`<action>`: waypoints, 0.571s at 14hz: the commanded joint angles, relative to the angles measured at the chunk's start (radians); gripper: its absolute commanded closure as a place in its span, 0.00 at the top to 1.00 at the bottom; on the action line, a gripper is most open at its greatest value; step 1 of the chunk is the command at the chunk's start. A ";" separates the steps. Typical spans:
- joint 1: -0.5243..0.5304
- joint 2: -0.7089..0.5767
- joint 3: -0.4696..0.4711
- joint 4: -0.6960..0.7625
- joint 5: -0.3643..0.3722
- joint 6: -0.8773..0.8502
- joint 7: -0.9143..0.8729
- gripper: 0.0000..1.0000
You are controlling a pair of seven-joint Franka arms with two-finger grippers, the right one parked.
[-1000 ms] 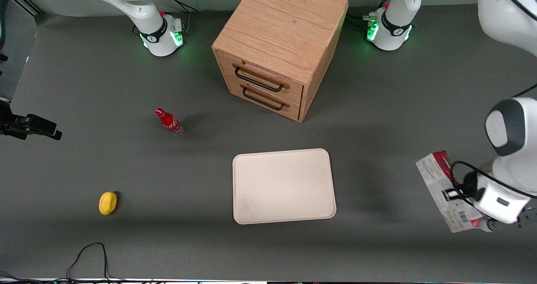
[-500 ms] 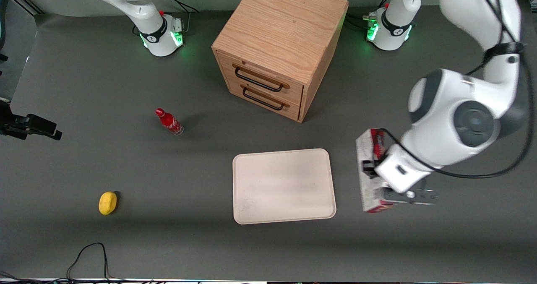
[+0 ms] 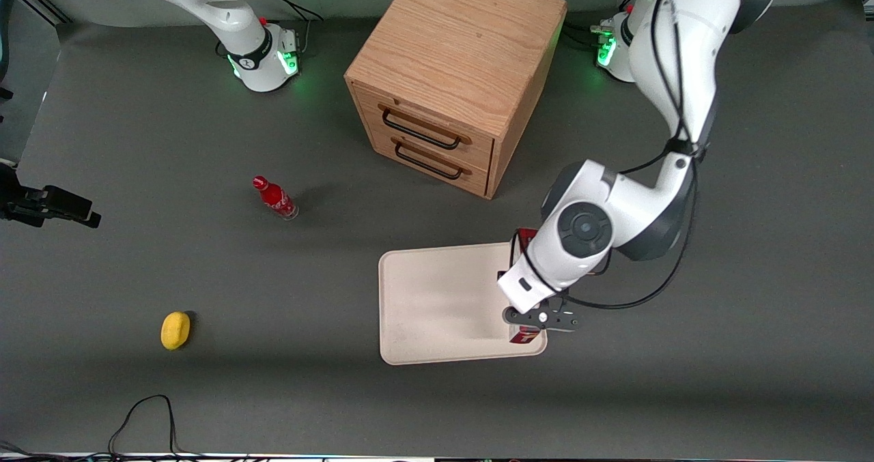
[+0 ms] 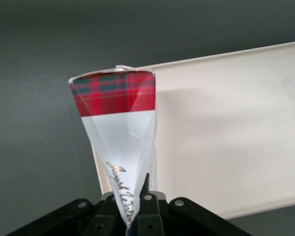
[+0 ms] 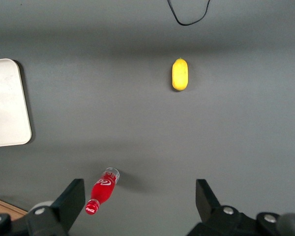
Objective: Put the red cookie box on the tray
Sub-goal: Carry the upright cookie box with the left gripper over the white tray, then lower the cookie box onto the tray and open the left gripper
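The red cookie box (image 4: 119, 123), white with a red tartan end, is clamped between the fingers of my left gripper (image 4: 137, 199), which is shut on it. In the front view the arm's wrist hides most of the box; only red ends show (image 3: 524, 337). The gripper (image 3: 539, 319) hangs over the edge of the cream-white tray (image 3: 437, 291) that lies toward the working arm's end. The box runs along that short edge of the tray (image 4: 226, 128) and throws a shadow on it. Whether the box touches the tray I cannot tell.
A wooden two-drawer cabinet (image 3: 454, 80) stands farther from the front camera than the tray. A small red bottle (image 3: 274, 198) and a yellow object (image 3: 175, 329) sit toward the parked arm's end. A black cable (image 3: 143, 414) lies near the table's front edge.
The left arm has carried the box from the working arm's end of the table across to the tray's near edge. The grip has stayed shut on it.
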 commanded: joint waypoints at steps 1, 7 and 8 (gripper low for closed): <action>-0.031 0.052 0.054 0.017 0.023 0.039 -0.042 0.00; -0.038 0.093 0.070 0.007 0.029 0.104 -0.111 0.99; -0.042 0.089 0.070 0.006 0.041 0.104 -0.111 1.00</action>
